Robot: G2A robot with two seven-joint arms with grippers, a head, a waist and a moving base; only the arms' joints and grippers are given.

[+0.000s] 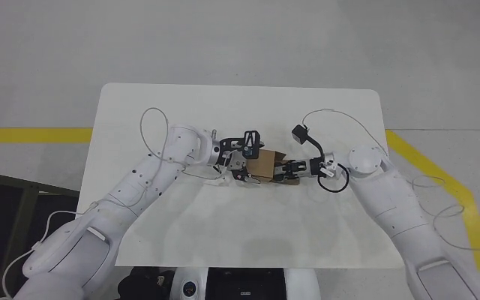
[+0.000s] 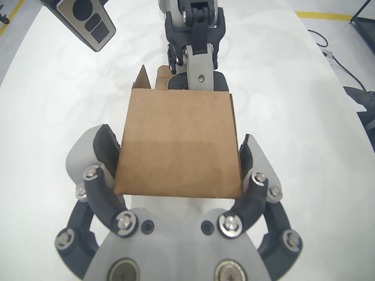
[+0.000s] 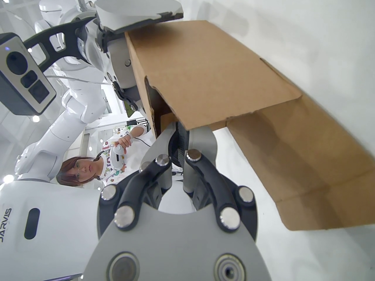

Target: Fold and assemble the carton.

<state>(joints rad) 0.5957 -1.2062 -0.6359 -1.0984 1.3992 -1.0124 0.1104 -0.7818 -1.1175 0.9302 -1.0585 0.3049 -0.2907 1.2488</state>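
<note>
We see a white, round-cornered counter (image 1: 300, 112) on a pale grey floor (image 1: 225, 37). Yellow floor lines (image 1: 45, 135) run out past both its sides. A dark rack (image 1: 15, 202) stands beside one near corner; a black cable (image 2: 342, 65) lies on the floor off the counter's edge.

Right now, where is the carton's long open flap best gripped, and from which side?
Probably pinch the long flap near its free end, coming from the open end opposite the left gripper. It juts flat past the carton body, thin and untouched.
</note>
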